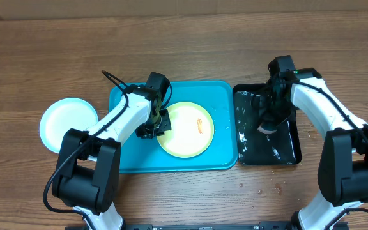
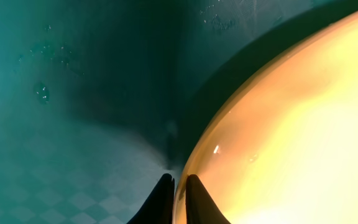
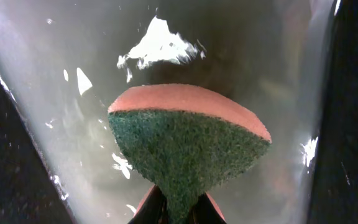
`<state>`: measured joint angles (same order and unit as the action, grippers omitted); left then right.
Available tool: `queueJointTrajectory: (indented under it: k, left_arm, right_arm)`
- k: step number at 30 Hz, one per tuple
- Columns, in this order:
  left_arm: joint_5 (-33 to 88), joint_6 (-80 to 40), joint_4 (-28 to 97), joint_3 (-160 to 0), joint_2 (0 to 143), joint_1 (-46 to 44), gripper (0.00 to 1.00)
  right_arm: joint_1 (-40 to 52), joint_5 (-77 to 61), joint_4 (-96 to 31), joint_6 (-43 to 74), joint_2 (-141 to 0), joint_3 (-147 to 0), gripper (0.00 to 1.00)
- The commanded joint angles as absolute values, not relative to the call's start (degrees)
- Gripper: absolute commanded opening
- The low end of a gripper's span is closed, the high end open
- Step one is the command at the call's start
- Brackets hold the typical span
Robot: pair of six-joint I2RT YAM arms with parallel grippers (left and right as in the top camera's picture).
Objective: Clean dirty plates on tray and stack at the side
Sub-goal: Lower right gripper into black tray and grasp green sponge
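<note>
Fingers (image 2: 161, 202) of your left gripper (image 2: 179, 198) pinch the left rim of the green plate (image 1: 185, 130). That plate lies on the blue tray (image 1: 130, 156), nearer its right edge, with an orange smear (image 1: 200, 124) on its right half. Your right gripper (image 3: 173, 211) clamps a sponge (image 3: 188, 143), green scouring face up, over the wet black tray (image 1: 286, 150) just beside the blue tray's right edge. A light blue plate (image 1: 69, 123) sits on the tabletop (image 1: 203, 45) off the blue tray's left edge.
</note>
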<state>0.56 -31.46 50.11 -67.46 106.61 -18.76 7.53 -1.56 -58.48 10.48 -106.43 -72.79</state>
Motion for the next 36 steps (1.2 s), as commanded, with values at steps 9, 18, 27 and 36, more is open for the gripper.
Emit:
queueJointTrajectory:
  k: [9, 18, 27, 36]
  left_arm:
    - [-0.40, -32.34, 50.15, -67.22, 105.32, -18.68, 0.09]
    - [-0.40, -32.32, 50.54, -67.22, 105.32, -18.76, 0.09]
    - [-0.43, -32.12, 50.54, -67.22, 105.32, -18.79, 0.10]
    - [-0.47, -32.10, 49.87, -67.22, 105.32, -18.72, 0.04]
  right_arm:
    - [7.40, -2.00, -55.81, 10.44, -105.49, -68.40, 0.24]
    - [7.40, -2.00, -55.59, 10.44, -105.56, -67.59, 0.27]
    - [7.40, -2.00, -54.48, 10.46, -105.54, -67.64, 0.04]
    - [7.40, -2.02, -58.81, 10.46, -105.43, -73.17, 0.04]
